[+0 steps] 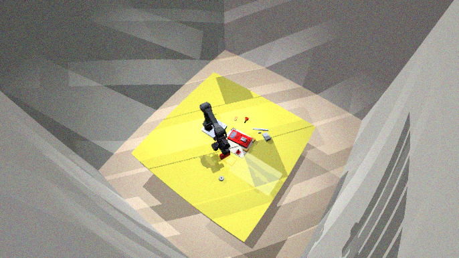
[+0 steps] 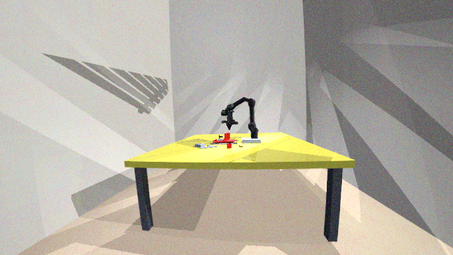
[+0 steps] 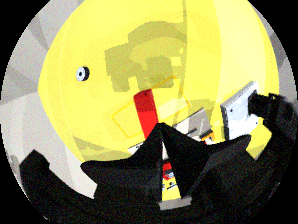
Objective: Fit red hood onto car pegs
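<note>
Wrist view shows the end effector (image 1: 227,153) (image 2: 229,128) (image 3: 160,125) closed, empty, near a red block (image 1: 224,156) (image 2: 227,135) (image 3: 145,108), possibly the hood. Opening wide and squaring up before descending would suit the grasp.

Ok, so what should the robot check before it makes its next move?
1. Gripper holding nothing: ok.
2. Fingers open, ready to grab: not ok, they are shut.
3. Fingertips clear of the tall red block: ok, the exterior view shows a gap above it.
4. Toy car chassis on the table: ok.
5. All four pegs sticking up straight: cannot tell, they are too small to see.
6. Which red piece is the hood: cannot tell for sure from these views.
</note>
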`<move>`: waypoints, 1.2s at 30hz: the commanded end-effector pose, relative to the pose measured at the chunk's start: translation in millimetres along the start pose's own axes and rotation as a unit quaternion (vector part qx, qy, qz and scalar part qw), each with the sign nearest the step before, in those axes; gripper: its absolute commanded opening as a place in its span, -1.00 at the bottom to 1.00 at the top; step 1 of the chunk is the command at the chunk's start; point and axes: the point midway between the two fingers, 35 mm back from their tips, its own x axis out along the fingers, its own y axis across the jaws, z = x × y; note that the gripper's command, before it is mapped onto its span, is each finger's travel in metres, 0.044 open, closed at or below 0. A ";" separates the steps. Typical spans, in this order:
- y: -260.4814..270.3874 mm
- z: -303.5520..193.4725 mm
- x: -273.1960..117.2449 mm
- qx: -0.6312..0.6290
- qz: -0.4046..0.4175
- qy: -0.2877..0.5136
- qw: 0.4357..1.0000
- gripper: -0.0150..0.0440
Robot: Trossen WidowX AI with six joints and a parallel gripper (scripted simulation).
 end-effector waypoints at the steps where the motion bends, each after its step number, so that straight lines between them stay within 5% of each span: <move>1: -19.9 -13.7 5.2 -0.047 -0.052 0.016 0.997 -0.49; 19: -24.6 -14.9 49.4 -0.047 -0.052 0.016 0.997 -0.49; 36: -18.3 -15.4 49.9 -0.047 -0.051 0.016 0.997 -0.49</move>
